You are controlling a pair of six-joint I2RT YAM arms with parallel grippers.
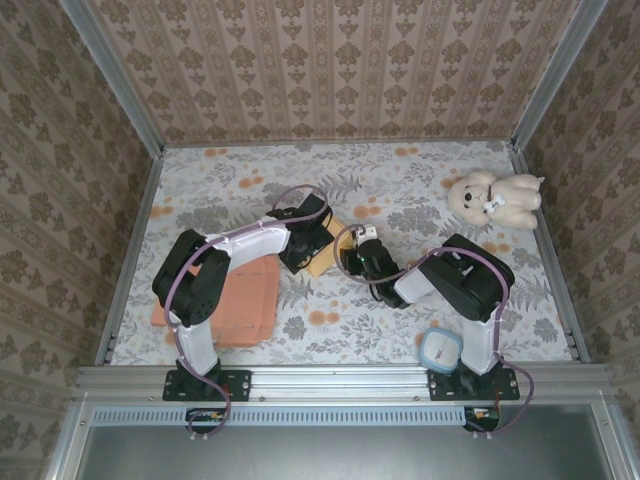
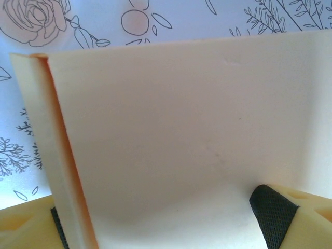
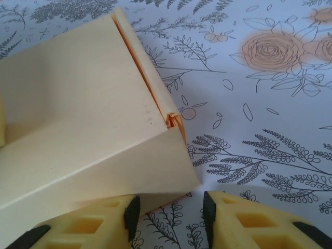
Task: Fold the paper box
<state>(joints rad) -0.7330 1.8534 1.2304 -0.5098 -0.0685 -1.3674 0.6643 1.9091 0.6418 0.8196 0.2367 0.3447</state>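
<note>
The paper box [image 1: 322, 262] is a cream, folded-up block with orange edges, lying mid-table between both arms. My left gripper [image 1: 300, 245] is over its left part. In the left wrist view a broad cream panel of the box [image 2: 181, 129] spans the wide-open left gripper [image 2: 163, 223]; one pad [image 2: 272, 215] lies against that panel, and the other finger sits by the box's orange-edged side. My right gripper [image 3: 170, 212] stands open just off the box's near corner [image 3: 78, 104], with tablecloth and a bit of the box's cream edge showing between its pads. It sits right of the box [image 1: 352, 262].
A cream teddy bear [image 1: 495, 198] sits at the back right. A salmon pad [image 1: 230, 300] lies front left under the left arm. A round blue-rimmed object [image 1: 440, 348] is by the right arm's base. Metal rails and papered walls enclose the floral tablecloth [image 1: 400, 180].
</note>
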